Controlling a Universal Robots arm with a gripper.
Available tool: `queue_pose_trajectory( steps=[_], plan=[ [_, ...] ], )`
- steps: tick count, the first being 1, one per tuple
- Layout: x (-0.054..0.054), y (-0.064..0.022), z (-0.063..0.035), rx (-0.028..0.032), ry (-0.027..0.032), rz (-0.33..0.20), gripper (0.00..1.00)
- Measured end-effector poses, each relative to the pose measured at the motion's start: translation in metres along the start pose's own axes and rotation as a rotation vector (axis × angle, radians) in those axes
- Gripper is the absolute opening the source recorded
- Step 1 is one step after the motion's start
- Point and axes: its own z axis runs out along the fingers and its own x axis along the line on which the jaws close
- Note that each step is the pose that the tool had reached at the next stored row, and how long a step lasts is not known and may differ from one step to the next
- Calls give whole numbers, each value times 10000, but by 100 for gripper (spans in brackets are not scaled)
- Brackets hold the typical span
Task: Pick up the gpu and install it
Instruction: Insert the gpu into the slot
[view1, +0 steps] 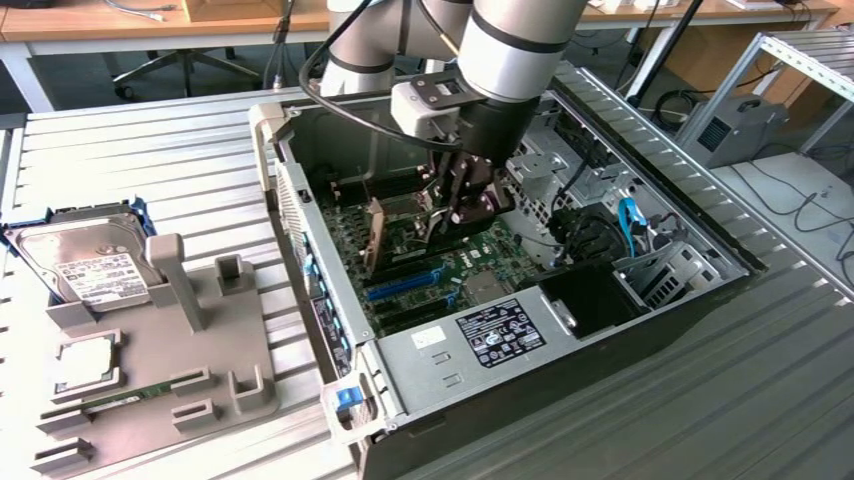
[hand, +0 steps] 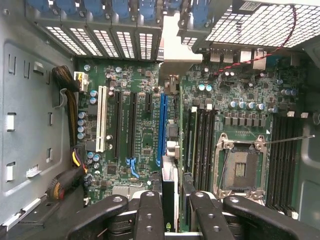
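**A:** Where's the gpu right now?

**B:** Inside the open computer case, standing on edge above the motherboard, just beside the blue slot. The tool is clenched on it from above.

**A:** How does the card look?

**B:** In the exterior view it's a thin flat plate seen edge-on, tan to brownish on the face that shows, with its lower edge close to the board. In the wrist view it's a dark narrow strip running up between the black fingers, with a silver metal bracket at its far end near the case's vented rear wall.

**A:** Is it seated in the slot?

**B:** I can't tell from either view.

**A:** What does the wrist view add?

**B:** The board in detail: the long blue slot right beside the card, a white slot further off, black memory slots, and the empty processor socket.

**A:** And the exterior view?

**B:** Away from the case, on the counter: a grey holder tray with a silver hard drive and a narrow green memory stick.
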Motion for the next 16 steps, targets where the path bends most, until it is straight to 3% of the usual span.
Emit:
queue_pose_trajectory(
  steps=[16],
  plan=[
    [-4, 73, 13, 1, -1, 0, 26]
  ],
)
